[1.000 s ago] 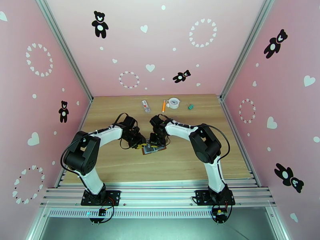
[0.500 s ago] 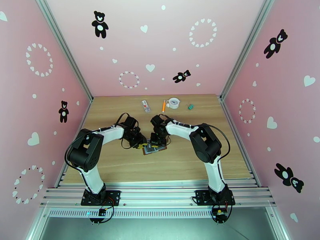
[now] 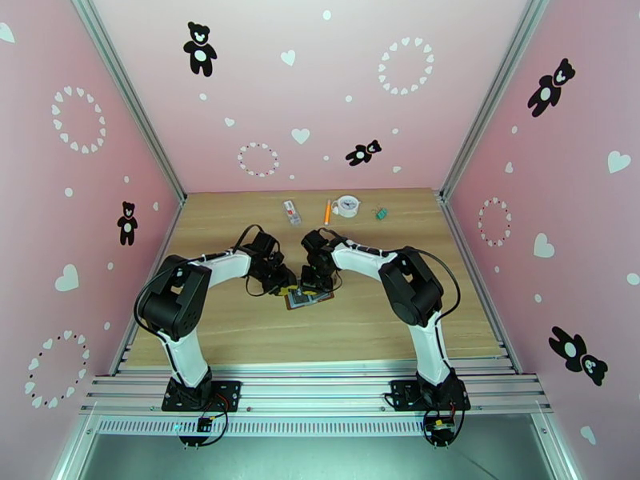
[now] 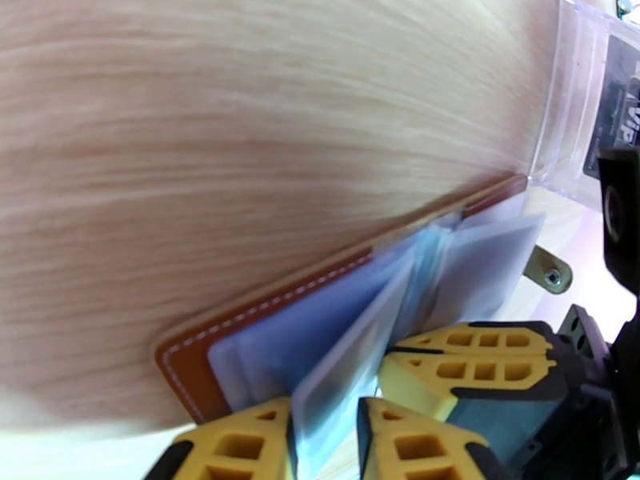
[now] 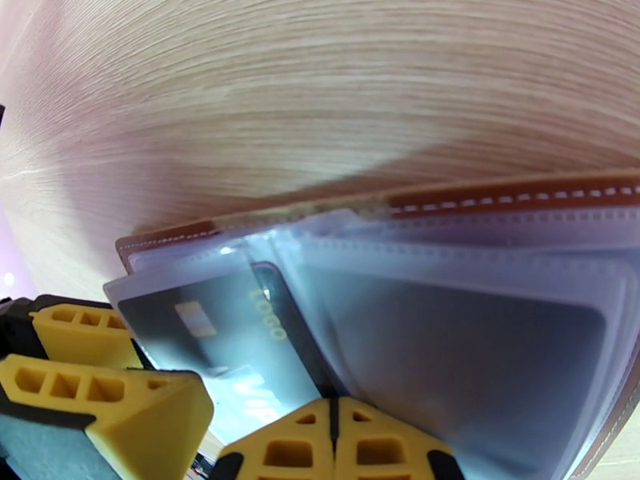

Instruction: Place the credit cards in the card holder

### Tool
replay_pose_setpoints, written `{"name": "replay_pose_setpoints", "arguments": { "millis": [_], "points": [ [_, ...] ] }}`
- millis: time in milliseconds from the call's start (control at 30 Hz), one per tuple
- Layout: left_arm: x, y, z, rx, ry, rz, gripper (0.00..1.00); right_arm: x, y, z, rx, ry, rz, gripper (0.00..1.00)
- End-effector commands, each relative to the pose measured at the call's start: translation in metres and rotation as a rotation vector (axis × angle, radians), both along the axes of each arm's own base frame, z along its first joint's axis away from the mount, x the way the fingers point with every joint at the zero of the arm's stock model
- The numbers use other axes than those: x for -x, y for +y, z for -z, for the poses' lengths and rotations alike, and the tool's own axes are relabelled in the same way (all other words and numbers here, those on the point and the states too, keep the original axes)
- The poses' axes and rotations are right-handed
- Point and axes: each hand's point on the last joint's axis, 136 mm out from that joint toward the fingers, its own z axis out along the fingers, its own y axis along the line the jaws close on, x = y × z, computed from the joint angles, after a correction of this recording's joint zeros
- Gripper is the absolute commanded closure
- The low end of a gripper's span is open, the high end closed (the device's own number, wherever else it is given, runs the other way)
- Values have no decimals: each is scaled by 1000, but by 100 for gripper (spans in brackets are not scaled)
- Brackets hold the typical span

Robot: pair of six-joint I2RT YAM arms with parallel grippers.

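Your left tool (image 4: pixel 324 446) is open around one floppy clear pocket leaf (image 4: pixel 352 354) of the card holder (image 4: pixel 272 306), which lies open on the desk (image 4: pixel 240 114) at its tips; your right tool (image 5: pixel 336 442) is pressed together alongside. The dark credit card (image 5: pixel 224 330) just ahead of the right tool looks thin, stiff and slick, so grip it by an edge.

Card holder (image 3: pixel 309 298) on table (image 3: pixel 240 334) (near centre); card (image 5: pixel 240 314) inside.

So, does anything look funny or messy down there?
Nothing is spilled or broken. The card holder lies open on the table with its see-through pockets fanned out, and one pocket sticks straight up, between the left gripper's open fingers.
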Motion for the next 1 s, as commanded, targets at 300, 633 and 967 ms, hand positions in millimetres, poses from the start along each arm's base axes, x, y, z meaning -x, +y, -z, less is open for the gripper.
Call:
{"name": "replay_pose_setpoints", "arguments": {
  "millis": [300, 633, 967],
  "points": [
    [-20, -33, -35, 86, -86, 36, 73, -25, -26, -60, 13, -114, 82, 69],
    [-25, -89, -37, 94, -94, 126, 71, -32, -91, -90, 97, -176, 185, 67],
    [-29, -112, -15, 55, -84, 174, 68, -13, -121, -95, 87, -179, 219, 66]
  ]
}}
